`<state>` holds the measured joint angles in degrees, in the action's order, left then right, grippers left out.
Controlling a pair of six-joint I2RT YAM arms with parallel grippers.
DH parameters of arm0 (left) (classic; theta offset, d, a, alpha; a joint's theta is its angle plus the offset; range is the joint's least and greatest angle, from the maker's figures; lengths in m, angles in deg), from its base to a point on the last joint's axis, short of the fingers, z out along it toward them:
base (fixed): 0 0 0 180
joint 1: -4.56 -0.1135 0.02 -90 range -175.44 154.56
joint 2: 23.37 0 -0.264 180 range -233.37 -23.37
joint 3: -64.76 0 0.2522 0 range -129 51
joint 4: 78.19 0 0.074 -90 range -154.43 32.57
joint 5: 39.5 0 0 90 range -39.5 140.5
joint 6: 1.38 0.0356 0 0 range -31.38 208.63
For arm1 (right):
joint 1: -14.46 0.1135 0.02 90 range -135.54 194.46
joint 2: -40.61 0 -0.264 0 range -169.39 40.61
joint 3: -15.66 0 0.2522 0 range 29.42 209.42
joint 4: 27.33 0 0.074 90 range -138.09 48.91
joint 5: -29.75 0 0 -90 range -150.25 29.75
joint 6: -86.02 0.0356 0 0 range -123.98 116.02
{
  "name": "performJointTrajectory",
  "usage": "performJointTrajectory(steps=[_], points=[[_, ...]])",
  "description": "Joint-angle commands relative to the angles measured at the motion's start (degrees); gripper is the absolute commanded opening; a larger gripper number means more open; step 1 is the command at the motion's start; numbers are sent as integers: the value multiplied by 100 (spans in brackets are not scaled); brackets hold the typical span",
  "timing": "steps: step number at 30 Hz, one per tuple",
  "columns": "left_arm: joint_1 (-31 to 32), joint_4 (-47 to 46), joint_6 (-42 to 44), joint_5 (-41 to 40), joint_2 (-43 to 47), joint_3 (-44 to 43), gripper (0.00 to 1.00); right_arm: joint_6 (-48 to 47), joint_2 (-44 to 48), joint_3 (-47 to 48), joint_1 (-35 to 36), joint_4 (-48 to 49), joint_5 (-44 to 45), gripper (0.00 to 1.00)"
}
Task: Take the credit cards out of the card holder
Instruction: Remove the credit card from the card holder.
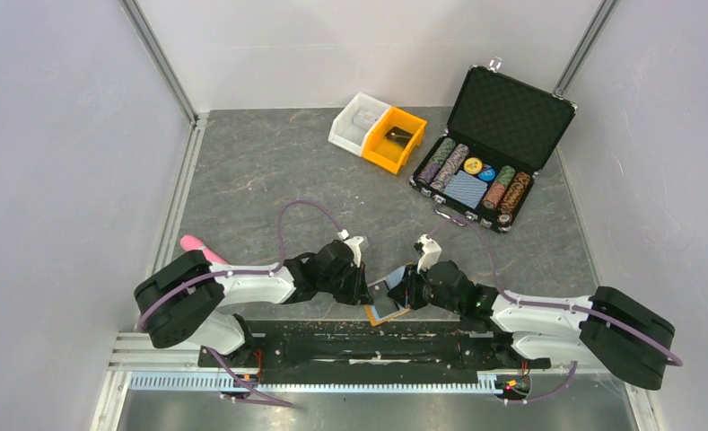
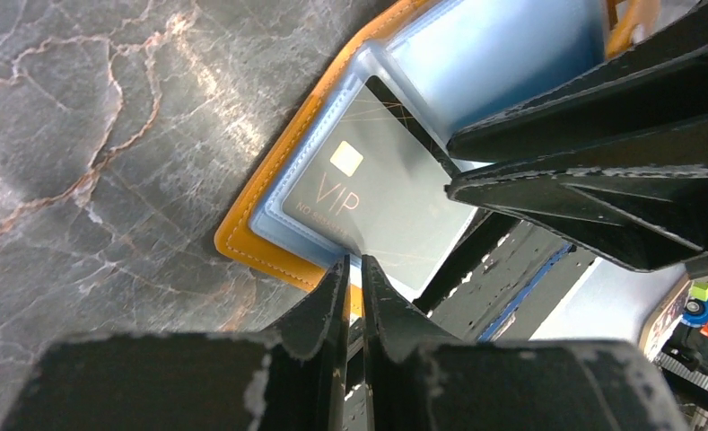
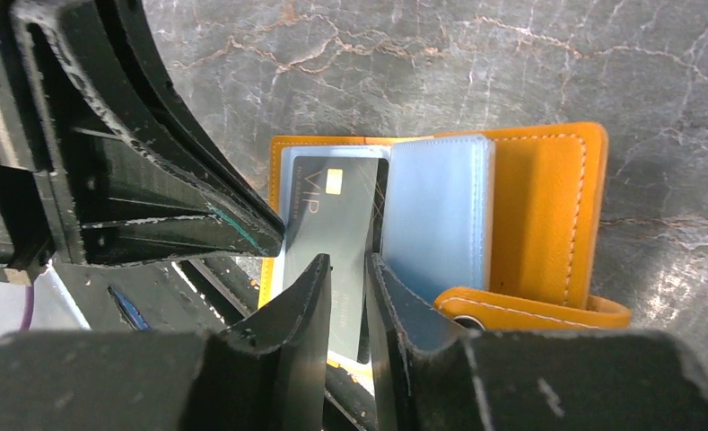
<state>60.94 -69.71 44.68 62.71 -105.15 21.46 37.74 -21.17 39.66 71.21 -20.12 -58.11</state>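
Observation:
The orange-tan card holder [image 1: 373,316] lies open at the table's near edge, light blue sleeves up. It shows in the left wrist view [image 2: 258,241] and the right wrist view [image 3: 538,206]. A grey VIP card [image 2: 368,197] [image 3: 332,211] sticks partway out of a sleeve. My left gripper [image 1: 364,291] [image 2: 354,262] is shut, its tips at the holder's left edge. My right gripper [image 1: 402,294] [image 3: 345,262] is nearly shut with a thin gap, its tips over the card's free end. Nothing is lifted.
A white bin [image 1: 355,121] and an orange bin [image 1: 393,142] stand at the back. An open black chip case [image 1: 493,144] is at the back right. A pink object [image 1: 197,244] lies by the left arm. The black base rail [image 1: 377,339] runs just in front of the holder.

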Motion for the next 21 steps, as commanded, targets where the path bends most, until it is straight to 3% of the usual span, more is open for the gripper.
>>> performJointTrajectory(steps=[1, 21], points=[[-9, -236, 4, -68, -203, 151, 15, 26, -167, -90, -95, 353, -108, 24], [-4, 166, 140, -235, -378, 24, 14, 50, 88, -235, -375, -32, -351, 33]])
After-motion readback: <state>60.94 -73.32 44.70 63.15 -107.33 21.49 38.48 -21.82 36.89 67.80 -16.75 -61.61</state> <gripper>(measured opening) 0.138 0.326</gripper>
